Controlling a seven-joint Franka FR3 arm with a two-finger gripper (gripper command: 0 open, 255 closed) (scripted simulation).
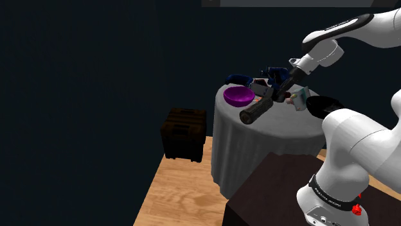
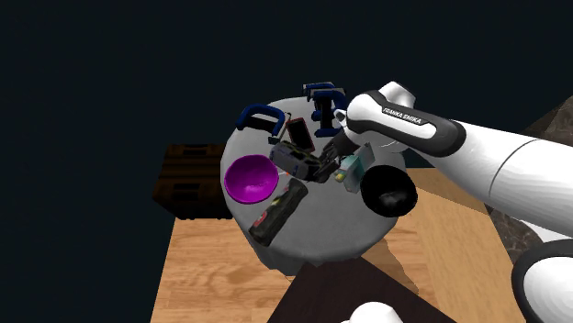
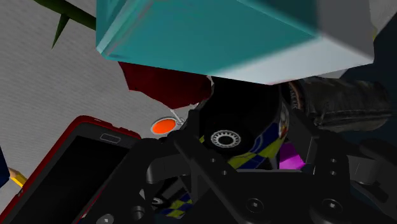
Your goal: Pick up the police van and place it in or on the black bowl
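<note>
A: Black fingers (image 3: 191, 168) sit closest in the wrist view. What have they got?

B: The gripper (image 3: 247, 156) is clamped on the van (image 3: 251, 130). Its dark body, one wheel (image 3: 224, 138) and a strip of yellow-and-blue checks fill the gap between them.

A: Where is the van on the table?

B: In the second exterior view it lies near the middle of the round table (image 2: 340, 234), with the gripper on the end nearer the arm (image 2: 413, 124). Whether it rests on the grey cloth or hangs just above it, I cannot tell.

A: What is around it?

B: A purple bowl (image 2: 250, 179) is just beside it on that view's left. A teal box (image 2: 354, 171) is just beside the gripper on the right. A red phone (image 2: 298, 131) lies behind the van, and a dark roll (image 2: 278, 213) in front, near the table's edge.

A: And the black bowl?

B: The black bowl (image 2: 404, 206) stands beyond the teal box, at the table's right edge in that view, apart from the van.

A: Farther out?

B: Two blue clamps (image 2: 262, 117) sit along the far rim. A dark crate (image 1: 184, 131) stands on the wooden floor (image 1: 180, 192) beside the table. In the shoulder view the arm bends down from the stand (image 1: 276, 186) over the cloth.
</note>
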